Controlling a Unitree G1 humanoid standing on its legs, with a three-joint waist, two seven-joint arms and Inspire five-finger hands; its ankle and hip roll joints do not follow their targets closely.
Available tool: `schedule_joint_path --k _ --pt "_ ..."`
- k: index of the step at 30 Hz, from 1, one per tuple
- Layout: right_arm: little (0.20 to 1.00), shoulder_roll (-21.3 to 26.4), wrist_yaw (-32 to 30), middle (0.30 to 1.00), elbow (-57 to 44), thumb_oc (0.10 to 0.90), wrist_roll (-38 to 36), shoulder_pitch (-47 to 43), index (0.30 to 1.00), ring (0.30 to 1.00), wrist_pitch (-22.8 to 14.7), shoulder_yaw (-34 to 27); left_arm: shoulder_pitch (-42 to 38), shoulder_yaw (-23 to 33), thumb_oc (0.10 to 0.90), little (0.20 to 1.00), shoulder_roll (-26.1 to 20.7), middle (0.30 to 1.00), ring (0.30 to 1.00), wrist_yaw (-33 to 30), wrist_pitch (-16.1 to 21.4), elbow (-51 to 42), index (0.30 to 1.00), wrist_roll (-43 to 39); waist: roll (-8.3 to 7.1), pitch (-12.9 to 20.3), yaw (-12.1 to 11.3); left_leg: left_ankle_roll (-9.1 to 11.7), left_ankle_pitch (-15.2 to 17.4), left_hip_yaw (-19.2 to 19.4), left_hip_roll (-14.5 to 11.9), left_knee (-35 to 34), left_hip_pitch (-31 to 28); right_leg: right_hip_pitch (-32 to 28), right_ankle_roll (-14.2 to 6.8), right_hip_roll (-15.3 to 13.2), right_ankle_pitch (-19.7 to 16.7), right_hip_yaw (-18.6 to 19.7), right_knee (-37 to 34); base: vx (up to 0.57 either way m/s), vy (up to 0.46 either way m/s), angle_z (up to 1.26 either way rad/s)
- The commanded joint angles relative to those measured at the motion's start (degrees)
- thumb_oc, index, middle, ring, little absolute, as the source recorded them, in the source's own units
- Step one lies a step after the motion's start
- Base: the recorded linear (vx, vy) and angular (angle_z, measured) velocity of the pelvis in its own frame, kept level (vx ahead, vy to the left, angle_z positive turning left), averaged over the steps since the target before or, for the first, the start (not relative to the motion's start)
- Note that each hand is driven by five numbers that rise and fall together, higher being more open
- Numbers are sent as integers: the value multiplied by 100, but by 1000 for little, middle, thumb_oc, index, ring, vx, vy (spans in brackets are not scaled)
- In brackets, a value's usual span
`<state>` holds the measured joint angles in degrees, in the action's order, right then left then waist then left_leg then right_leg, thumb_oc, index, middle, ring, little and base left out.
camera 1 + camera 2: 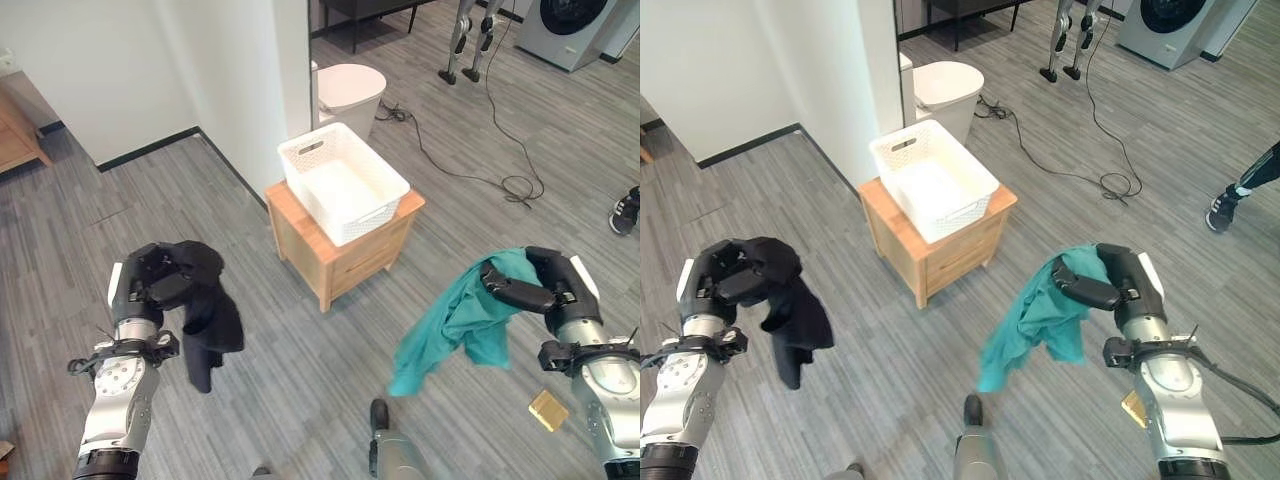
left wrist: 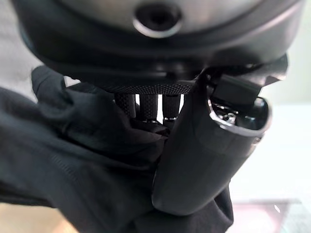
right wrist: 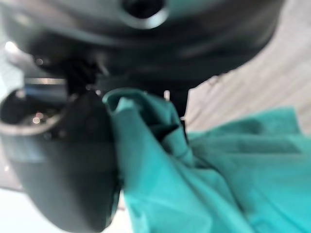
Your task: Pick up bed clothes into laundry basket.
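Black garment (image 1: 205,310) is clenched in left hand (image 1: 150,280), teal garment (image 1: 460,320) in right hand (image 1: 535,285). Trailing hems could snag the white basket (image 1: 345,185) rim, upper centre.

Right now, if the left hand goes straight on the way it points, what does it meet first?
Probably bare floor. The left hand, holding the black cloth, points forward, left of the wooden stand; depth is unclear.
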<state>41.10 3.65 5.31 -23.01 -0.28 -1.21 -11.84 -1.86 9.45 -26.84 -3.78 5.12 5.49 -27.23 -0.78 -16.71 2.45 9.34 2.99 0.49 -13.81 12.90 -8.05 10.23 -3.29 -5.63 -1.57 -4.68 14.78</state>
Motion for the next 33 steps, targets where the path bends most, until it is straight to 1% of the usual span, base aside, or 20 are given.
schedule_joint_path --k 1,3,5,7,8,10,11,13,15,17,18,19,20,21,24,25,27,28,32,33 --pt "300 704 -217 300 -386 400 -526 -679 300 300 -867 -481 -363 440 400 300 -506 300 300 48 995 -996 300 -418 -537 546 -103 -338 -911 49 -33 2009 602 -698 -19 -157 603 22 -624 210 -471 -10" --pt "300 998 -330 300 -132 400 -584 -827 300 300 -868 -409 -334 476 400 300 -512 300 300 41 1010 -1129 300 -503 -633 368 -216 -408 -785 223 -39 2419 1042 -963 101 -136 686 -117 -784 134 -299 -3" --pt "300 1212 -315 300 -49 400 -624 -853 300 300 -778 -459 -335 469 400 300 -491 300 300 -8 1012 -1044 300 -586 -569 325 -251 -256 -733 759 -102 1947 1416 -1288 65 -154 767 -357 -1007 277 -209 44" --pt "300 1299 -286 300 -74 400 -614 -878 300 300 -762 -487 -348 446 400 300 -499 300 300 -23 1032 -973 300 -568 -546 343 -273 -214 -717 861 11 1674 1489 -1356 40 -179 775 -414 -1066 250 -62 55" --pt "300 1643 -326 300 -33 400 -429 -1016 300 300 -717 -437 -412 367 400 300 -564 300 300 -73 1035 -851 300 -617 -479 367 -385 -243 -532 1036 459 1062 1759 -1523 -7 -150 879 -484 -1091 186 -21 39" --pt "300 1786 -366 300 -5 400 -382 -1137 300 300 -721 -401 -434 353 400 300 -595 300 300 -86 1040 -828 300 -625 -462 376 -428 -250 -568 1025 593 929 1821 -1543 -19 -146 879 -484 -1092 172 -17 20" --pt "300 1920 -410 300 37 400 -392 -1179 300 300 -746 -446 -449 354 400 300 -579 300 300 -100 1056 -833 300 -630 -420 407 -396 -279 -636 1358 683 574 1939 -1635 -38 -100 922 -586 -1135 176 -18 6" --pt "300 2144 -520 300 262 400 -390 -1421 300 300 -802 -387 -516 283 400 300 -643 300 300 -123 1082 -857 300 -652 -395 478 -438 -309 -621 1432 698 380 1797 -1689 -65 -70 982 -621 -1095 193 30 -1" --pt "300 2386 -582 300 490 400 -315 -1764 300 300 -788 -271 -575 265 400 300 -695 300 300 -146 1096 -933 300 -636 -345 548 -482 -443 -437 1212 933 -75 1400 -1719 -166 -79 1079 -618 -905 248 137 -10" --pt "300 2716 -586 300 770 400 -185 -1911 300 300 -714 -301 -630 265 400 300 -757 300 300 -208 1069 -977 300 -533 -332 652 -417 -660 -130 1220 1044 -469 945 -1633 -348 -156 1086 -691 -189 248 170 -7" --pt "300 2998 -578 300 894 400 4 -2091 300 300 -636 -223 -660 231 400 300 -800 300 300 -231 1064 -1013 300 -469 -353 644 -368 -837 24 1162 1150 -602 678 -1308 -605 -287 717 -568 642 128 134 11" --pt "300 3011 -577 300 911 400 2 -2137 300 300 -639 -188 -664 243 400 300 -791 300 300 -232 1062 -1014 300 -468 -340 654 -372 -847 -20 1180 1146 -627 703 -1257 -603 -283 683 -551 653 97 116 23" --pt "300 3197 -571 300 1003 400 68 -2350 300 300 -617 -71 -735 152 400 300 -817 300 300 -217 1057 -1022 300 -491 -350 576 -336 -920 27 1113 1153 -617 590 -1033 -712 -337 431 -427 1142 42 60 50" --pt "300 3650 -573 300 1332 400 142 -2758 300 300 -548 246 -842 -50 400 300 -937 300 300 -163 1089 -1041 300 -525 -323 489 -234 -918 12 813 1114 -735 495 -520 -651 -118 458 191 1410 68 54 41" --pt "300 4033 -484 300 1670 400 138 -3079 300 300 -528 572 -883 -152 400 300 -983 300 300 -100 1081 -1007 300 -515 -326 564 -184 -898 5 662 1172 -927 394 -472 -556 -7 561 403 888 127 -13 50" --pt "300 4514 -311 300 1919 400 377 -3228 300 300 -426 871 -931 -267 400 300 -1077 300 300 -13 1075 -976 300 -570 -391 590 -114 -850 31 416 1250 -1012 351 -354 -530 135 592 811 119 209 -62 63" --pt "300 4856 -295 300 2116 400 584 -3632 300 300 -426 1353 -994 -395 400 300 -1064 300 300 46 1079 -880 300 -674 -457 604 -43 -830 101 129 1344 -963 314 -511 -570 259 449 1184 -362 143 -44 63" --pt "300 4857 -295 300 2125 400 583 -3692 300 300 -427 1412 -989 -387 400 300 -1060 300 300 47 1080 -879 300 -674 -452 600 -29 -830 103 122 1344 -959 311 -525 -571 258 444 1176 -375 68 -55 89" --pt "300 5025 -227 300 2449 400 905 -4700 300 300 -444 2375 -790 -509 400 300 -890 300 300 95 1107 -791 300 -718 -723 694 -314 -796 134 72 1344 -1066 277 -822 -520 174 416 933 -797 72 -71 85" --pt "300 5015 -225 300 2483 400 905 -4878 300 300 -451 2558 -772 -494 400 300 -879 300 300 93 1107 -794 300 -717 -715 701 -295 -796 134 70 1345 -1071 270 -840 -520 172 409 929 -822 127 -94 34"
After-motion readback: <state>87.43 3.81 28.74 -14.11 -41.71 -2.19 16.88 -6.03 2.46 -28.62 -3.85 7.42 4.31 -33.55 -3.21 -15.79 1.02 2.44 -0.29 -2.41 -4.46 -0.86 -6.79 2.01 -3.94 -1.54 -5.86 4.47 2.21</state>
